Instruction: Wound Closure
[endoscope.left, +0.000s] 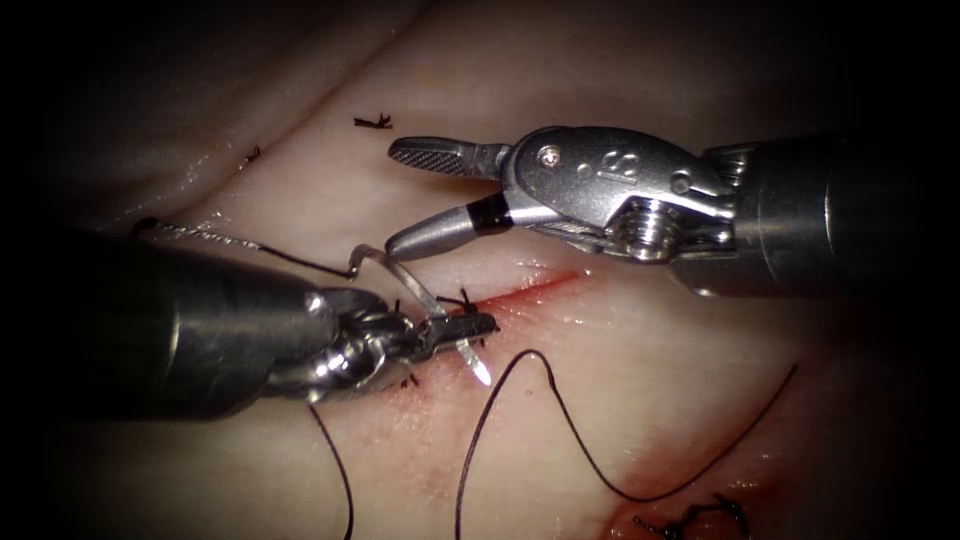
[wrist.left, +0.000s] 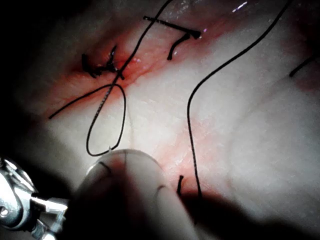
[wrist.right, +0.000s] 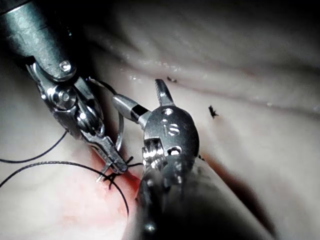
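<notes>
Endoscope view first: the left tool (endoscope.left: 455, 335) came in low over the tissue (endoscope.left: 700, 340), its jaws clamped on the curved needle (endoscope.left: 420, 290) near the pointed end. The needle's bright tip (endoscope.left: 480, 372) poked out just past the jaws on the near side, and its body arched up and away from the cut (endoscope.left: 530, 290), free of the tissue as far as I could see. The needle's blunt end hooked near the lower jaw of the right tool (endoscope.left: 405, 195), and from there the thread (endoscope.left: 560, 400) trailed off beyond the left tool's shaft. More thread lay in a loose loop on the tissue, right of the cut's near end.

Just beside the left tool's jaws sat dark stitch ends (endoscope.left: 458, 300) at the cut, with red fluid (endoscope.left: 520, 292) along it.

The right tool hung just beyond the cut with its jaws spread wide, holding nothing; the lower jaw was close to the needle's arch, though I couldn't tell whether it touched. A cut scrap of thread (endoscope.left: 373, 121) lay on the tissue further beyond it.
</notes>
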